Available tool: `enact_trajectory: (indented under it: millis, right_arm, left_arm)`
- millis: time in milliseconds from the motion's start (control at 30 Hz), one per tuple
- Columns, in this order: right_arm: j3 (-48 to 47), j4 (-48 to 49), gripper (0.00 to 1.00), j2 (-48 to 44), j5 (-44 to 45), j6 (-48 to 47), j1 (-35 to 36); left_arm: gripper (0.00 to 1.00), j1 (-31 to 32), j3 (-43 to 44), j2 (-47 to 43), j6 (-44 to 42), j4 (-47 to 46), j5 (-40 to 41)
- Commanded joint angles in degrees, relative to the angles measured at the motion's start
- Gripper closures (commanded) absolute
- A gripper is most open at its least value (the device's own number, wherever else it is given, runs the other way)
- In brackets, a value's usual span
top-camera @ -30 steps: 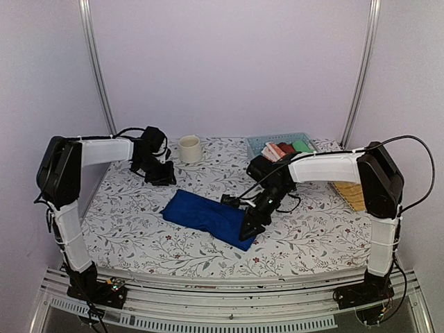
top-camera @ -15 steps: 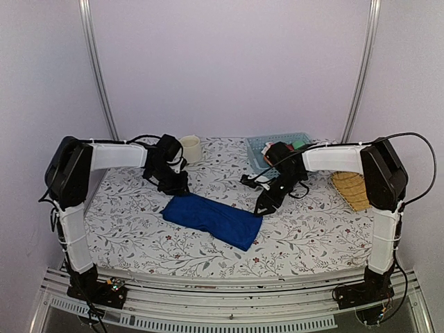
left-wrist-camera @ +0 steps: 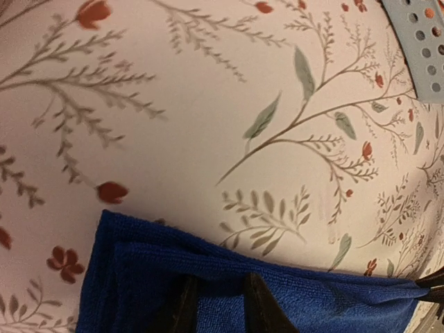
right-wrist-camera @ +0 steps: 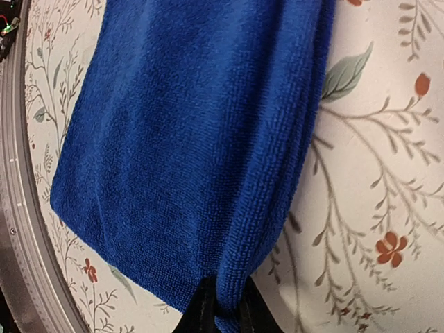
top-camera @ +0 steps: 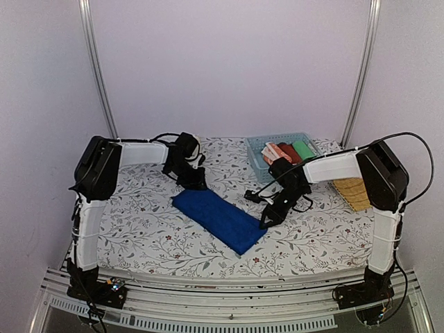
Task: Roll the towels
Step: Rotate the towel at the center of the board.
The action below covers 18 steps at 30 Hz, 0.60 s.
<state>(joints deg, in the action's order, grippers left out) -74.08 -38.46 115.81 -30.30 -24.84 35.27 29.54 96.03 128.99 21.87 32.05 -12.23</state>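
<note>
I see the blue towel [right-wrist-camera: 187, 139] pinched at my right gripper [right-wrist-camera: 223, 316] as matt, looped terry cloth; the floral table cover [right-wrist-camera: 374, 173] beneath it looks smooth, faintly sheened.

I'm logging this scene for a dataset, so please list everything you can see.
blue towel: one, royal blue, flat, mid-table
patterned towel: one, orange-salmon and white, in basket
basket: one, pale blue, far side, right of centre
red roll: one, red, in basket
green roll: one, green, in basket
woven mat: one, straw yellow, right edge
tablecloth: one, white floral, over table
left pincer: one, black, at blue towel's far corner
right pincer: one, black, pinching blue towel's right edge
</note>
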Motion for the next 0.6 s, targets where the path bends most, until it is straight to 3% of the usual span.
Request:
enact_trajectory:
  millis: [0,267,567]
  right_arm:
    - [6.36,-5.71,0.84,-3.39,-3.36,0.6,1.35]
    - [6.34,-9.62,0.72,-4.4,-18.0,-4.46,5.96]
    - [7.87,-13.44,0.62,-7.13,-16.21,-6.71,4.55]
  left_arm:
    - [0.73,3.21,7.68,7.0,-7.38,-1.11,-2.96]
    - [0.72,7.35,17.29,12.98,-12.19,-3.67,-16.05]
    - [0.68,7.86,13.35,2.02,-15.17,-3.61,-9.32]
